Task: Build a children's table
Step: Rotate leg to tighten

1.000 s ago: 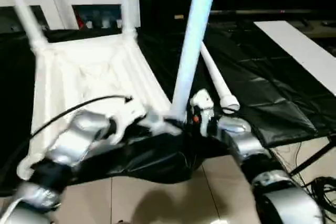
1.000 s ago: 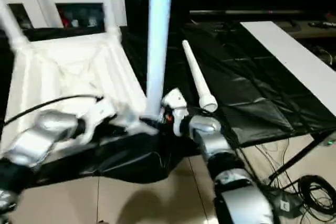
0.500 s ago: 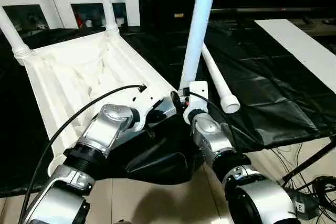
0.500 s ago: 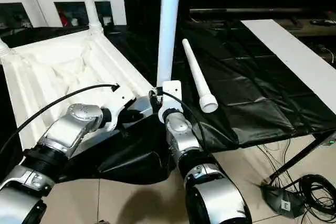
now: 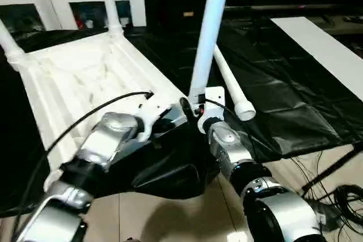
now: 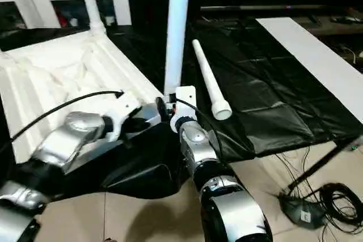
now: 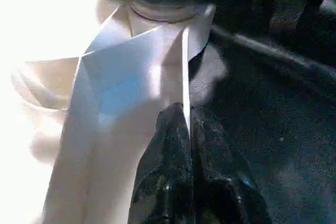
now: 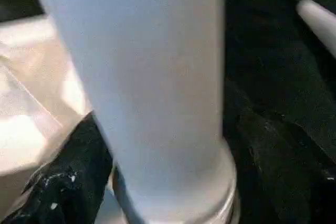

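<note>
Moved: both arms now sit closer together at the near corner than a second ago; the tabletop has turned, its far legs shifting left.
Tabletop (image 5: 85,77): big, white, upside down on the black counter (image 5: 283,83), middle left of the frame.
Standing leg (image 5: 209,32): straight up in the near corner hole.
Spare leg (image 6: 209,83): lying just right of it.
Right tool (image 8: 168,145): fingers apart around the standing leg, likely to steady it.
Left tool (image 7: 186,145): pinched tight on the tabletop's thin rim, likely so it won't slide.
Writing: none I can read.
</note>
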You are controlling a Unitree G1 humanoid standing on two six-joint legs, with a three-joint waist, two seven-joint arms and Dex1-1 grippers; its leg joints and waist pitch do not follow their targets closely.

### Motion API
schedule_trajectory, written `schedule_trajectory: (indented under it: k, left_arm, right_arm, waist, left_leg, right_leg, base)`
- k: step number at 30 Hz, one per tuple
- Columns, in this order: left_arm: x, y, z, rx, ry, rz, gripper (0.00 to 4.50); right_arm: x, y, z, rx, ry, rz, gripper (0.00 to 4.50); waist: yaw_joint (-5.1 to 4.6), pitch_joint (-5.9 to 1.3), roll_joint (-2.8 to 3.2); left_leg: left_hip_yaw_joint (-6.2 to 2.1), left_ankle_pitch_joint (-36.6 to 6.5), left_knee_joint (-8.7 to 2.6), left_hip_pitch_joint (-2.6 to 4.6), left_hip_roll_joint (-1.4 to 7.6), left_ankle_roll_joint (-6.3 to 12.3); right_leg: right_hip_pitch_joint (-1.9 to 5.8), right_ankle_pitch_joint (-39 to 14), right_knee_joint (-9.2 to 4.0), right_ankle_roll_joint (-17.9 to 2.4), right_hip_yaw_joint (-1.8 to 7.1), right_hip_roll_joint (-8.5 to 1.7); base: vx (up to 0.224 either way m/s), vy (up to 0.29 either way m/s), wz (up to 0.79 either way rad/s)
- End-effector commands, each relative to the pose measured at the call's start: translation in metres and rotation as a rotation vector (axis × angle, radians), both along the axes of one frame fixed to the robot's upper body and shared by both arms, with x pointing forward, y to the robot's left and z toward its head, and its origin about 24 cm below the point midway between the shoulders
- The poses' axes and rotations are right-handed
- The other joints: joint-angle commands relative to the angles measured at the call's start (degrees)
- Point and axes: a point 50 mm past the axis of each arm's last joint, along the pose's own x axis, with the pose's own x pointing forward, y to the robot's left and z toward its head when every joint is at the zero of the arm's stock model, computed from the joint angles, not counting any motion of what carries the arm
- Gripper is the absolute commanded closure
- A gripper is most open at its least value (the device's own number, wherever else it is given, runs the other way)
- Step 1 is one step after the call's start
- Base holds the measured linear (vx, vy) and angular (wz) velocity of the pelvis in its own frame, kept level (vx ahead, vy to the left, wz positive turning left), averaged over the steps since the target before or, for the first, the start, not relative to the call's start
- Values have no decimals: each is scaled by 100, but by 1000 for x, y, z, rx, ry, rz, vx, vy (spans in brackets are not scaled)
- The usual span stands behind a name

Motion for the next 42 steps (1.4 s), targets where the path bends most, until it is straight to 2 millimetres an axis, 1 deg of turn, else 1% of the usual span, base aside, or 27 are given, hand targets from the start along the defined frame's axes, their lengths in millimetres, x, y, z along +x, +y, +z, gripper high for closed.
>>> schedule_trajectory:
  k: [1, 2, 3, 4, 5, 6, 7, 8, 10, 11, 13, 15, 16, 18, 20, 21, 22, 24, 26, 27, 29, 30, 32, 38, 39, 40, 42]
  left_arm:
    - [-5, 11, -6, 49, 18, 3, 450]
    - [-5, 11, -6, 49, 18, 3, 450]
    - [-9, 13, -6, 52, 25, -19, 450]
    - [-10, 14, -7, 52, 26, -32, 450]
    - [-12, 15, -7, 53, 26, -44, 450]
    - [-13, 15, -7, 52, 28, -55, 450]
    - [-19, 14, -8, 35, 26, -126, 450]
    - [-22, 13, -7, 20, 27, -169, 450]
    - [-28, 11, -7, -3, 39, -224, 450]
    - [-32, 9, -6, -22, 48, -271, 450]
    - [-43, 7, -7, -23, 100, -361, 450]
    - [-47, 9, -8, -1, 139, -393, 450]
    - [-47, 9, -8, 2, 142, -398, 450]
    - [-48, 10, -8, 11, 151, -412, 450]
    - [-49, 11, -8, 15, 151, -419, 450]
    - [-49, 11, -8, 17, 151, -418, 450]
    - [-48, 14, -9, 29, 150, -417, 450]
    - [-46, 16, -8, 40, 148, -410, 450]
    - [-46, 16, -8, 41, 147, -408, 450]
    - [-46, 16, -8, 44, 146, -405, 450]
    - [-46, 16, -8, 45, 146, -404, 450]
    - [-46, 16, -8, 44, 146, -403, 450]
    - [-46, 16, -8, 44, 145, -402, 450]
    - [-46, 17, -8, 45, 144, -399, 450]
    - [-46, 17, -8, 46, 145, -400, 450]
    - [-46, 17, -8, 47, 145, -400, 450]
    - [-46, 18, -8, 47, 147, -398, 450]
  right_arm:
    - [-1, -7, 8, -2, -67, 125, 39]
    - [-1, -7, 8, -2, -67, 125, 39]
    - [-7, -12, 7, -34, -91, 258, 39]
    - [-10, -14, 5, -50, -93, 311, 39]
    - [-13, -16, 4, -64, -92, 358, 39]
    - [-15, -18, 3, -73, -95, 397, 39]
    - [-20, -25, 2, -78, -104, 477, 39]
    - [-22, -28, 1, -75, -100, 517, 39]
    - [-26, -30, 1, -90, -100, 571, 39]
    - [-29, -32, 0, -102, -97, 614, 39]
    - [-35, -36, -1, -125, -82, 714, 39]
    - [-37, -38, 0, -162, -78, 775, 39]
    - [-37, -39, 0, -168, -78, 780, 39]
    - [-37, -40, 1, -184, -77, 794, 39]
    - [-38, -42, 1, -193, -70, 821, 39]
    - [-39, -42, 0, -203, -67, 836, 39]
    - [-42, -45, 0, -243, -49, 903, 39]
    - [-44, -49, -1, -287, -32, 956, 39]
    - [-44, -50, -1, -302, -33, 964, 39]
    - [-43, -51, -1, -310, -32, 965, 39]
    - [-42, -51, 0, -316, -32, 963, 39]
    - [-41, -52, 0, -313, -32, 957, 39]
    - [-38, -53, 3, -310, -40, 938, 39]
    - [-35, -53, 5, -297, -53, 909, 39]
    - [-35, -53, 5, -297, -52, 912, 54]
    - [-35, -53, 4, -297, -52, 913, 54]
    - [-35, -53, 4, -297, -50, 911, 76]
  waist:
    - [11, -342, 68]
    - [7, -340, 61]
    - [13, -355, 75]
    - [11, -358, 60]
    - [10, -368, 79]
    - [7, -371, 82]
    - [13, -374, 112]
    - [6, -372, 78]
    - [9, -376, 88]
    - [11, -372, 101]
    - [22, -363, 96]
    - [94, -361, 109]
    - [101, -352, 108]
    - [135, -341, 109]
    - [136, -336, 100]
    - [138, -338, 99]
    - [139, -345, 93]
    - [146, -356, 62]
    - [155, -371, 65]
    - [154, -367, 65]
    - [155, -377, 54]
    - [157, -373, 65]
    - [153, -374, 66]
    - [149, -356, 63]
    - [148, -352, 61]
    - [148, -350, 63]
    - [148, -356, 68]
  left_leg:
    - [57, -630, -337, -2, 63, 283]
    - [57, -588, -331, -7, 62, 338]
    - [60, -561, -318, 10, 64, 387]
    - [56, -471, -304, -13, 62, 462]
    - [58, -439, -301, 0, 56, 489]
    - [67, -444, -292, 12, 60, 512]
    - [61, -466, -294, 13, 60, 509]
    - [56, -532, -295, -5, 63, 537]
    - [58, -568, -298, 24, 73, 553]
    - [58, -570, -294, 20, 75, 554]
    - [66, -614, -303, 36, 85, 547]
    - [83, -664, -302, 76, 99, 515]
    - [92, -716, -306, 84, 106, 499]
    - [93, -844, -323, 82, 107, 385]
    - [89, -934, -336, 79, 100, 303]
    - [91, -958, -336, 81, 100, 288]
    - [86, -947, -334, 75, 97, 273]
    - [91, -777, -315, 58, 88, 316]
    - [92, -639, -296, 53, 83, 349]
    - [94, -588, -293, 45, 79, 370]
    - [93, -540, -285, 41, 77, 395]
    - [95, -544, -284, 51, 80, 409]
    - [94, -585, -283, 50, 84, 405]
    - [92, -774, -293, 53, 89, 331]
    - [93, -794, -295, 53, 87, 319]
    - [93, -808, -295, 52, 88, 316]
    - [92, -786, -291, 53, 90, 314]
  right_leg:
    - [369, 268, -324, -1238, 250, -296]
    - [380, 321, -325, -1258, 242, -294]
    - [382, 405, -321, -1310, 243, -293]
    - [403, 580, -307, -1357, 241, -291]
    - [397, 628, -305, -1399, 239, -285]
    - [387, 691, -306, -1477, 242, -289]
    - [388, 686, -301, -1515, 238, -294]
    - [416, 665, -310, -1533, 237, -300]
    - [397, 622, -310, -1603, 236, -301]
    - [396, 609, -312, -1629, 232, -295]
    - [387, 520, -320, -1638, 237, -294]
    - [348, 394, -321, -1660, 236, -289]
    - [332, 347, -327, -1664, 239, -290]
    - [343, 142, -339, -1614, 240, -297]
    - [356, -25, -350, -1539, 241, -298]
    - [355, -68, -356, -1520, 244, -304]
    - [367, -103, -356, -1489, 242, -306]
    - [377, 63, -343, -1447, 242, -300]
    - [381, 203, -320, -1471, 242, -302]
    - [378, 272, -318, -1494, 238, -298]
    - [386, 319, -306, -1510, 235, -299]
    - [374, 324, -307, -1531, 233, -298]
    - [373, 281, -307, -1552, 230, -297]
    - [366, 3, -326, -1499, 235, -301]
    - [363, -46, -329, -1489, 237, -302]
    - [362, -66, -332, -1490, 238, -303]
    - [360, -32, -325, -1496, 237, -303]
  base:
    - [0, 0, 0]
    - [0, 0, 0]
    - [0, 0, 0]
    - [0, 0, 0]
    - [0, 0, 0]
    - [0, 0, 0]
    - [0, 0, 0]
    - [0, 0, 0]
    - [0, 0, 0]
    - [0, 0, 0]
    - [0, 0, 0]
    - [0, 0, 0]
    - [0, 0, 0]
    - [0, 0, 0]
    - [0, 0, 0]
    - [0, 0, 0]
    - [0, 0, 0]
    - [0, 0, 0]
    - [0, 0, 0]
    - [0, 0, 0]
    - [0, 0, 0]
    - [0, 0, 0]
    - [0, 0, 0]
    - [0, 0, 0]
    - [0, 0, 0]
    - [0, 0, 0]
    - [0, 0, 0]
